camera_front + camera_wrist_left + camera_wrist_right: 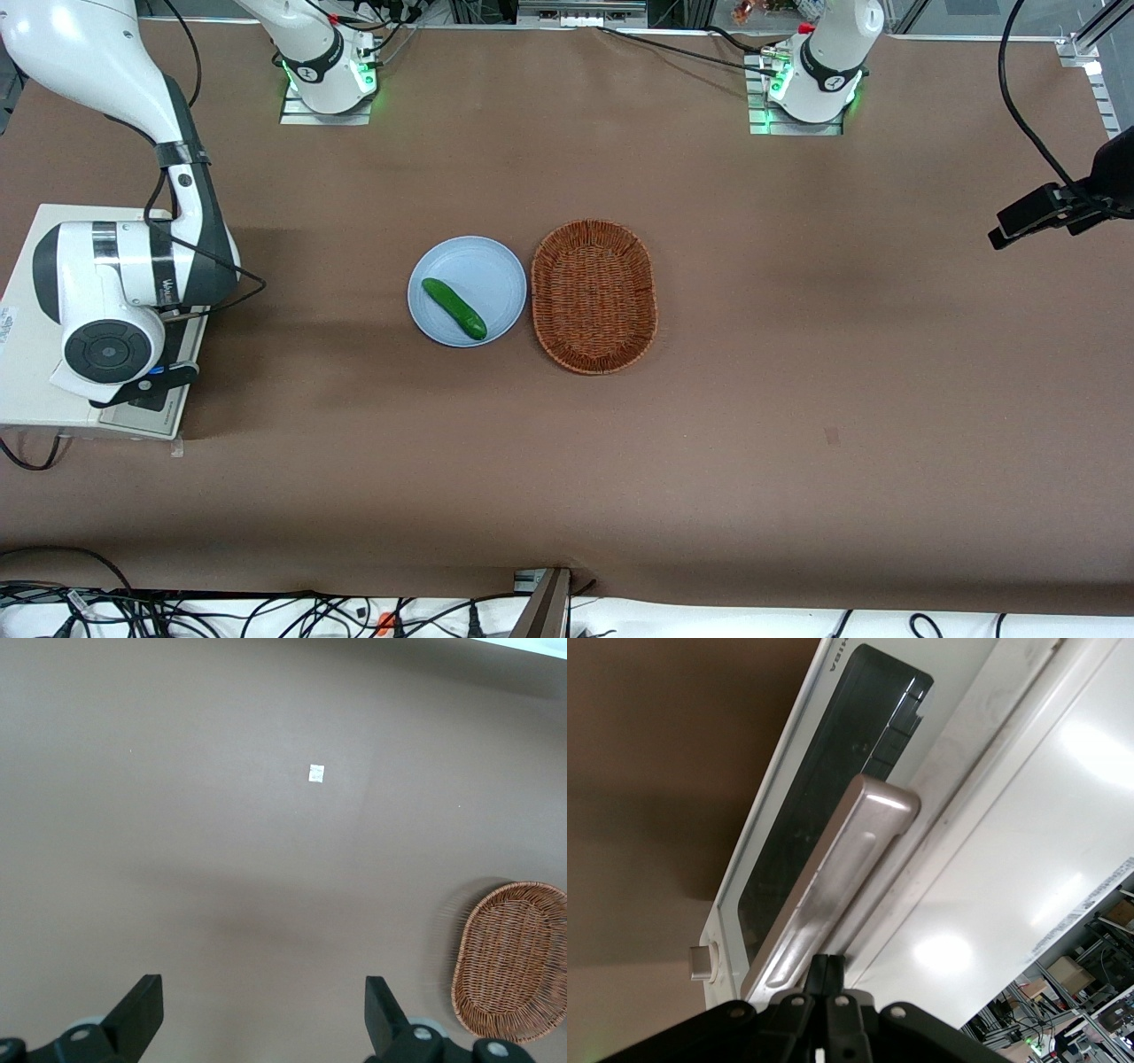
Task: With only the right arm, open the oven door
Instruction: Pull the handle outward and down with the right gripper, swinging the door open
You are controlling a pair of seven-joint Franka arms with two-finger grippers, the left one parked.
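The cream-white toaster oven [31, 390] stands at the working arm's end of the table. The right arm [115, 283] bends down over it, and its gripper [149, 386] sits at the oven's front edge. In the right wrist view the oven door [799, 828] shows its dark glass window and lies flush against the oven body. The long silvery bar handle [837, 873] runs along the door. The gripper [827, 970] is shut, its two black fingers pressed together with nothing between them, their tips at the handle's edge next to the oven's top panel [992, 859].
A light blue plate [483, 261] with a green cucumber [454, 308] on it lies mid-table, beside a brown wicker basket [594, 295], which also shows in the left wrist view [514, 961]. A knob [702, 961] juts out beside the door.
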